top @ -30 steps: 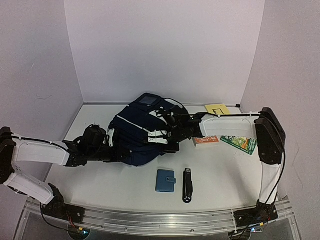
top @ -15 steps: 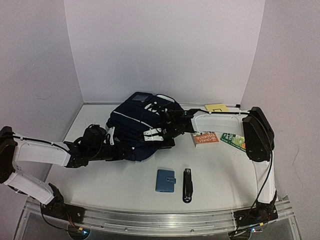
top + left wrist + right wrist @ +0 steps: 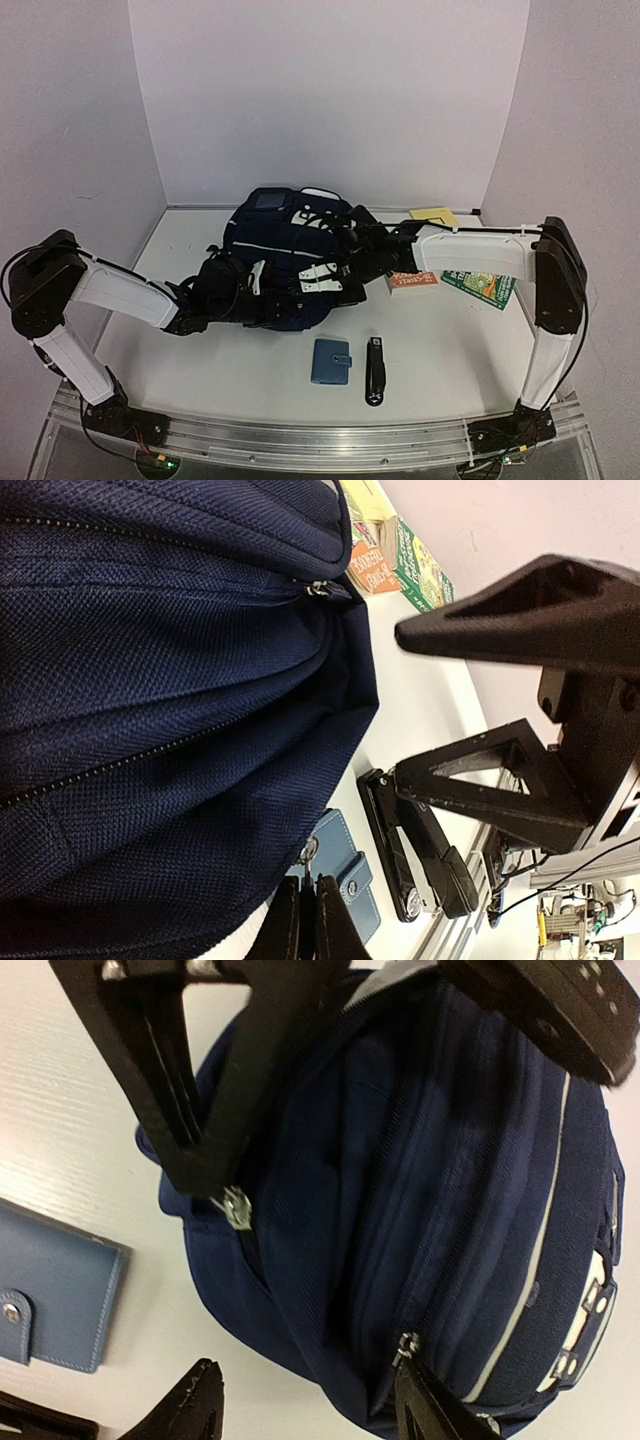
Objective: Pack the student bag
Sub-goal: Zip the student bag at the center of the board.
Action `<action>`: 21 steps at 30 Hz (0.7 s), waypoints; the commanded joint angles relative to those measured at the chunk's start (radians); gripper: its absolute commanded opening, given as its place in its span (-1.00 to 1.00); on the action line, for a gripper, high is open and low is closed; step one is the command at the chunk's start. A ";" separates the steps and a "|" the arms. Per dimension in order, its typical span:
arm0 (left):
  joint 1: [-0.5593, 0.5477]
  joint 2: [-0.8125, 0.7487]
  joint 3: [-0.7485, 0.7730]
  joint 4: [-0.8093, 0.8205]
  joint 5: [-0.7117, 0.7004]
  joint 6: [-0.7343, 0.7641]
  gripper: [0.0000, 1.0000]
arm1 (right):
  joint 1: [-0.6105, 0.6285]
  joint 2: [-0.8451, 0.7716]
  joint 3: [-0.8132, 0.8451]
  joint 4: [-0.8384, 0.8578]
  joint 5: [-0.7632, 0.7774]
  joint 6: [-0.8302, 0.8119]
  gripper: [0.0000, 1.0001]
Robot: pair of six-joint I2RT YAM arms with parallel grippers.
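The backpack (image 3: 275, 235) lay in the middle of the table (image 3: 200, 370), between my two arms, its top toward the back wall. My left gripper (image 3: 306, 892) had its jaws pressed together on a zipper pull (image 3: 308, 852) at the bag's near edge. My right gripper (image 3: 312, 1395) hung over the same end, jaws wide, with nothing between them.

I judged the step to be unzipping a compartment so that packing could start. To do it well, I wanted to draw the pull along the line of the teeth, low and close to the fabric. Pulled up and away, a soft bag would simply follow. The right jaws needed to close on the fabric beside the zip, or press the bag down, to give the left something to pull against. I also had to mind the wallet (image 3: 330, 361) and stapler (image 3: 375, 370) just in front, lest the bag drag over them.

The overhead camera hid the pinch under the arms. Only that camera showed the whole layout, though: the orange book (image 3: 412, 281), green book (image 3: 478, 285) and yellow pad (image 3: 432, 216) off to the bag's right. The left wrist camera showed the closed fingertips with the pull at them. The right wrist camera showed a second slider (image 3: 403, 1345) on another zip line, which the overhead view did not make out.
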 commanded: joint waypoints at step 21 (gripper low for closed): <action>0.005 -0.151 -0.041 -0.088 -0.124 0.012 -1.00 | 0.008 0.051 -0.067 0.146 0.083 -0.052 -1.00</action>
